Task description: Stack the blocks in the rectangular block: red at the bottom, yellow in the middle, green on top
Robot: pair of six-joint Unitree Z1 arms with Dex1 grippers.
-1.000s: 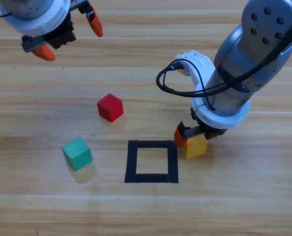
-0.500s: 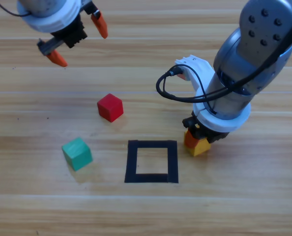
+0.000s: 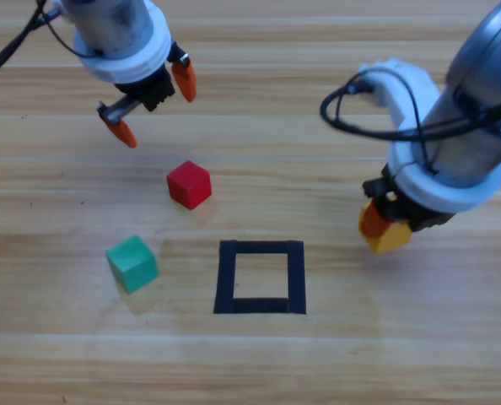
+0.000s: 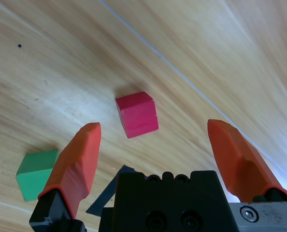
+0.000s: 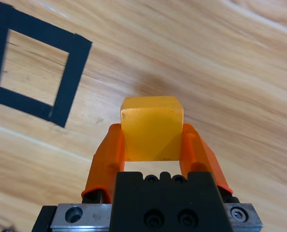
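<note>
Wood table (image 3: 335,371) spreads under both arms. You see the rectangular block (image 3: 260,277) of black tape empty at centre. Your right gripper (image 3: 384,229) hangs right of it, jaws clamped on the yellow cube (image 5: 152,127), lifted off the wood. Your left gripper (image 3: 149,103) hovers with jaws wide apart, the red cube (image 3: 189,184) lying just below and beyond them, nearer this arm, matte and slightly turned. The green cube (image 3: 133,263) sits left of the outline.
</note>
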